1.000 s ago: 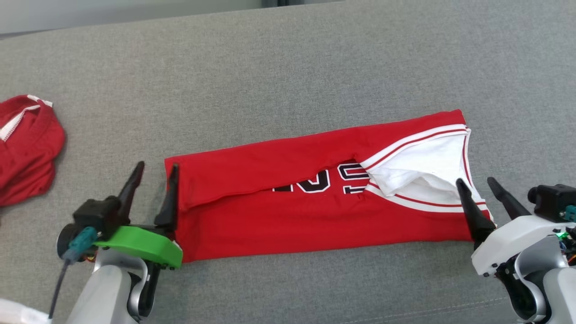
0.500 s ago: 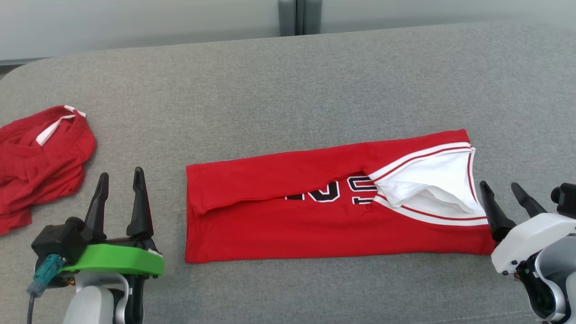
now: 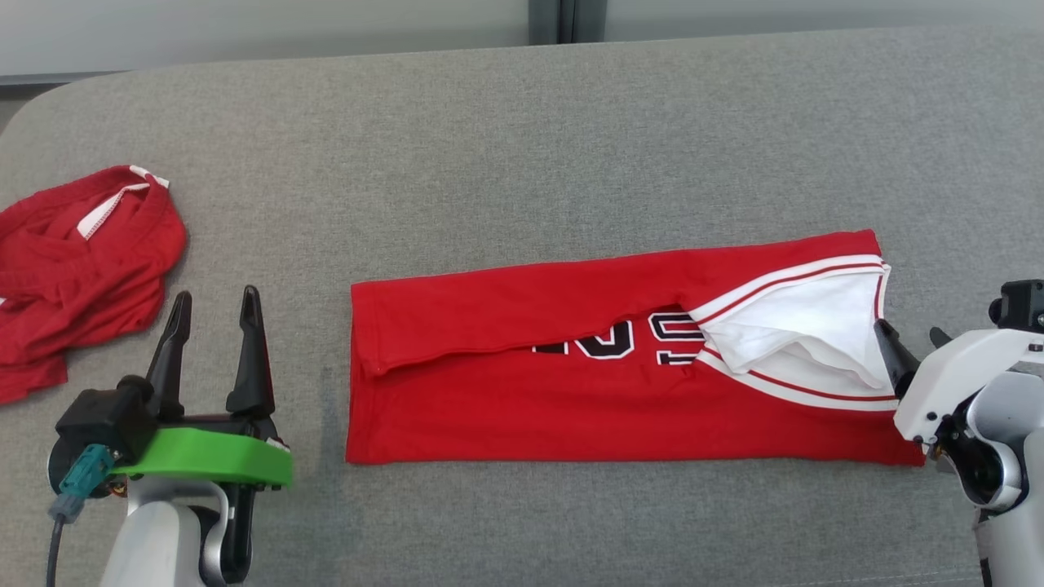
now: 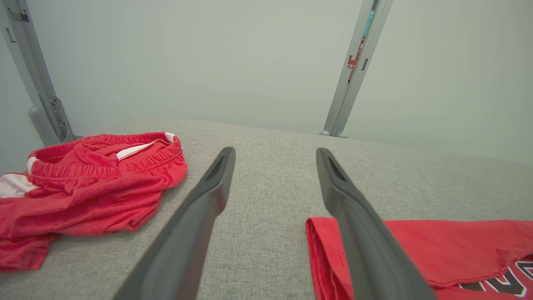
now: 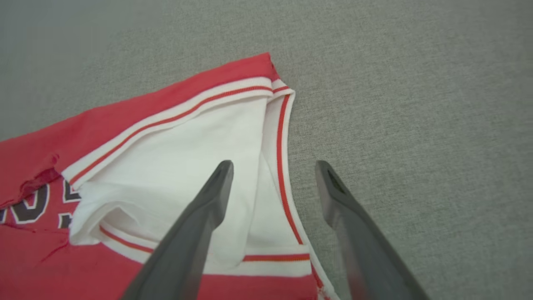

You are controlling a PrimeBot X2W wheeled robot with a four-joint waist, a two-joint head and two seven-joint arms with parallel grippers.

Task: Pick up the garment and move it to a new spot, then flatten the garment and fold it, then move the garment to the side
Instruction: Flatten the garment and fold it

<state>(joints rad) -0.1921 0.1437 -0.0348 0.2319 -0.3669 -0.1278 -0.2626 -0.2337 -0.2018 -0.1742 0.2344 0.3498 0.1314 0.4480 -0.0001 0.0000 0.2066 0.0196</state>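
The garment (image 3: 571,391) is a red jersey with white trim and dark lettering, folded into a long strip across the grey fabric surface (image 3: 522,163). My left gripper (image 3: 216,295) stands open a short way left of the strip's left end, touching nothing. The left wrist view has the open left gripper (image 4: 275,151) above bare fabric, with the garment's left end (image 4: 458,250) under its right finger. My right gripper (image 3: 909,328) is open at the garment's right end. In the right wrist view the right gripper (image 5: 275,163) straddles the white collar edge (image 5: 166,166) without gripping it.
A second red garment (image 3: 73,261) lies crumpled at the far left, also seen as a heap (image 4: 91,183) in the left wrist view. The surface's back edge meets a pale wall with a metal post (image 4: 354,71). Bare grey fabric lies behind and in front of the strip.
The head camera has tilted up and shifted. My left gripper has drawn back leftward from the garment's left edge. The right gripper stays at the right end. The garment lies as before.
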